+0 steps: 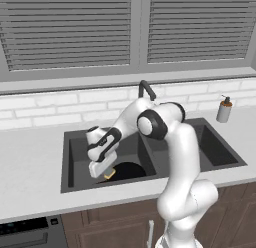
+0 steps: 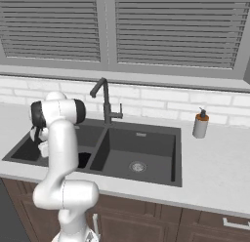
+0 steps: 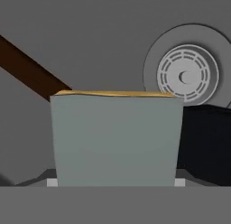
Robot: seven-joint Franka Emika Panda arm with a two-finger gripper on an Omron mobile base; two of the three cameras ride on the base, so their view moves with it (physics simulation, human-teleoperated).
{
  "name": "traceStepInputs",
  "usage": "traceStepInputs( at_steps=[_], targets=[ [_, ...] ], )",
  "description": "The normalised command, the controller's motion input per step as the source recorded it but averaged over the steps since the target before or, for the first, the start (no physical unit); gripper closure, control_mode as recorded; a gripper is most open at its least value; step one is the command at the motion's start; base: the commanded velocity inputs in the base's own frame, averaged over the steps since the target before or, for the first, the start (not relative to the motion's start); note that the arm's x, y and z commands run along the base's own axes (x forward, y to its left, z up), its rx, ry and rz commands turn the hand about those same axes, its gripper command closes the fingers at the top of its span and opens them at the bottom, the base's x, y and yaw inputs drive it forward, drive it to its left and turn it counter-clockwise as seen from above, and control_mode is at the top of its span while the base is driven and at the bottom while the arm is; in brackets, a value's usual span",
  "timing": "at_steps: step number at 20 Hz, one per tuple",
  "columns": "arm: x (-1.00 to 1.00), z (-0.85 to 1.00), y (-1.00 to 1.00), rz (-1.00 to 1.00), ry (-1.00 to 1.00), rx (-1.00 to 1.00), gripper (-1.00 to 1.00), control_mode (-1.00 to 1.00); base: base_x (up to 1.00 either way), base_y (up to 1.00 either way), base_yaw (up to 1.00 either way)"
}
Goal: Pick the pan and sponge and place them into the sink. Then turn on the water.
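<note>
we are at the sponge step: the gripper (image 1: pixel 106 173) hangs low inside the left basin of the sink (image 1: pixel 68 162), and in the hand view the sponge (image 3: pixel 115 139) stands between its jaws, grey-green face toward the camera with a thin yellow edge along the top. the jaws stand wide, and they look closed on the sponge's broad sides, so we judge it held rather than dropped. in the left base view a small yellow bit shows just under the hand.

the pan (image 1: pixel 126 171) already lies on the floor of that same left basin, beside and partly under the hand. in the hand view its dark brown handle (image 3: pixel 27 69) runs off to the upper left behind the sponge, and its black body shows at the lower right, near the round metal drain (image 3: pixel 187 76).

the right basin holds nothing but its own drain (image 2: pixel 137 166).

next, we think, the jaws should open so the sponge falls into the basin, on or beside the pan. then the arm must rise clear of the sink wall and swing to the faucet (image 2: pixel 103 100), behind the divider between the basins, to start the water. the soap bottle (image 2: pixel 200 124) stands on the counter, well apart, and needs no touching.
</note>
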Motion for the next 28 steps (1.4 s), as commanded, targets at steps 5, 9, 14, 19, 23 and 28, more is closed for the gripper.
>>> traceStepInputs(
  at_steps=[5, 9, 14, 19, 23, 28],
  targets=[
    [0.20, -0.28, 0.00, 0.00, 0.00, 0.00, 1.00, -1.00, 0.00, 0.00, 0.00],
    [0.21, -0.15, 0.01, 0.00, 0.00, 0.00, 1.00, -1.00, 0.00, 0.00, 0.00],
    [0.19, -0.16, 0.00, 0.00, 0.00, 0.00, 1.00, -1.00, 0.00, 0.00, 0.00],
    [0.21, -0.15, 0.00, 0.00, 0.00, 0.00, 1.00, -1.00, 0.00, 0.00, 0.00],
    [0.10, -0.04, 0.00, 0.00, 0.00, 0.00, 1.00, -1.00, 0.00, 0.00, 0.00],
    [0.00, -0.01, 0.00, 0.00, 0.00, 0.00, -1.00, -1.00, 0.00, 0.00, 0.00]
  ],
)
